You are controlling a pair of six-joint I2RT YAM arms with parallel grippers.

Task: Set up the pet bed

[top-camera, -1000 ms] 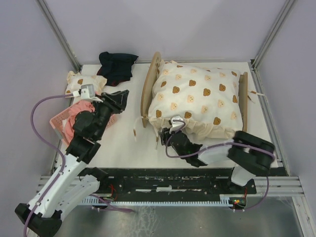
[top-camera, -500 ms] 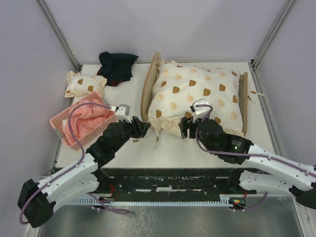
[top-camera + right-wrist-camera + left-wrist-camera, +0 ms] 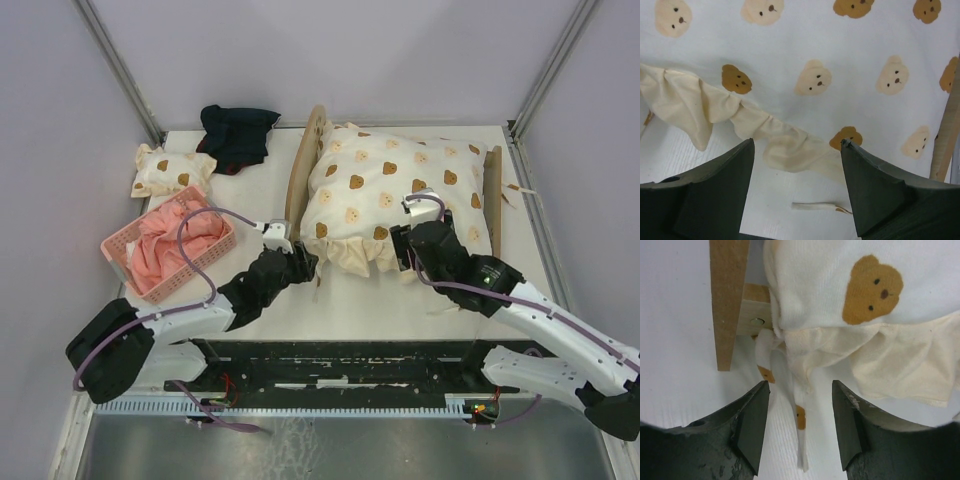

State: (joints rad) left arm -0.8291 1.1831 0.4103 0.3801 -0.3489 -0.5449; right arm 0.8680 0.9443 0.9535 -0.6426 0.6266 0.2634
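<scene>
Pet bed (image 3: pixel 296 196) under bear-print quilt (image 3: pixel 400 190)

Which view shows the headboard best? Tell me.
Top external: the whole arched headboard shows beside the quilt. Left wrist shows only one leg end; right wrist shows none of it.

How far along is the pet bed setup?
Done: the quilt covers the pet bed. In hand: nothing gripped; left gripper open at a loose tie strap, right gripper open at the ruffled edge. Left: probably tying straps and placing the small pillow.
</scene>
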